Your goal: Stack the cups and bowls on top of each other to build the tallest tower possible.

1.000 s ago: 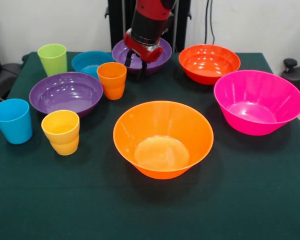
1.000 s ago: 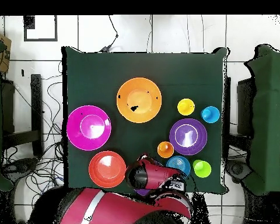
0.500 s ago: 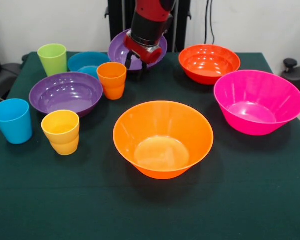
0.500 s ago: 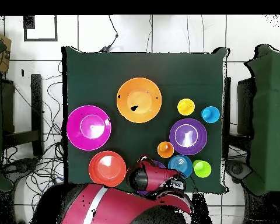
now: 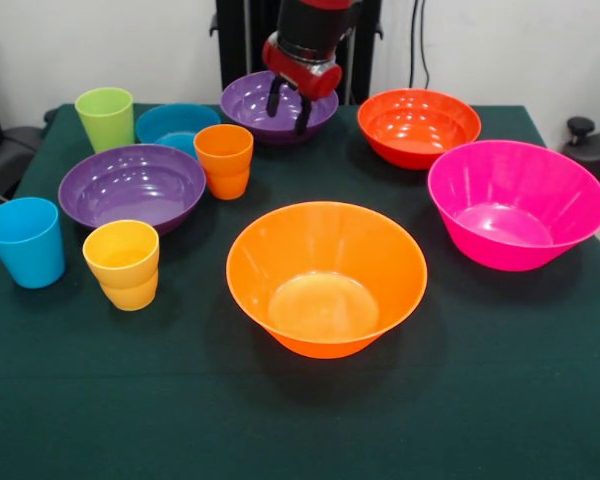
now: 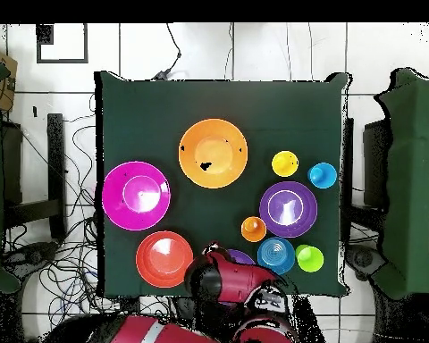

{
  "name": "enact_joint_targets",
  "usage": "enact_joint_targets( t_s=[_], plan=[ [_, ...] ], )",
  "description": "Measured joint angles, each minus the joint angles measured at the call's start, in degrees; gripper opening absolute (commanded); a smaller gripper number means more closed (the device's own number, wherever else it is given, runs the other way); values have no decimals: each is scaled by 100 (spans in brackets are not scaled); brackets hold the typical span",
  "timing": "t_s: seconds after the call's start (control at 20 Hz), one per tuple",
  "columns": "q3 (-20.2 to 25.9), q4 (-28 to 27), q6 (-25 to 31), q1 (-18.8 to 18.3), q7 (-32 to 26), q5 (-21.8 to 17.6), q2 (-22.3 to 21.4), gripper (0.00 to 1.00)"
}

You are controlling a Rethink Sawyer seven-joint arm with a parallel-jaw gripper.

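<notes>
Raised since the earlier frames, the gripper (image 5: 289, 107) is seen above the far purple bowl (image 5: 278, 106), which is set down level again; the jaws are spread, nothing grasped. Listed left to right on the tabletop (image 5: 480, 400): blue cup (image 5: 25, 241), lime cup (image 5: 106, 117), yellow cup (image 5: 122, 263), near purple bowl (image 5: 132, 185), blue bowl (image 5: 178, 125), orange cup (image 5: 224, 160), wide orange bowl (image 5: 326, 276), red-orange bowl (image 5: 418, 125), pink bowl (image 5: 517, 202). No stacking is judged done; everything is left.

A robotics lab: green-clothed table (image 6: 147, 116) on white tiled floor (image 6: 254, 49), loose cables (image 6: 71, 179) around.
</notes>
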Motion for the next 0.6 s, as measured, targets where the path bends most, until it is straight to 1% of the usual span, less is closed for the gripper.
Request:
enact_joint_targets(
  t_s=[0.35, 0.6],
  plan=[
    [80, 67, 357, -1, 0, 0, -415, 100],
    [89, 7, 454, -1, 0, -1, -521, 100]
  ],
)
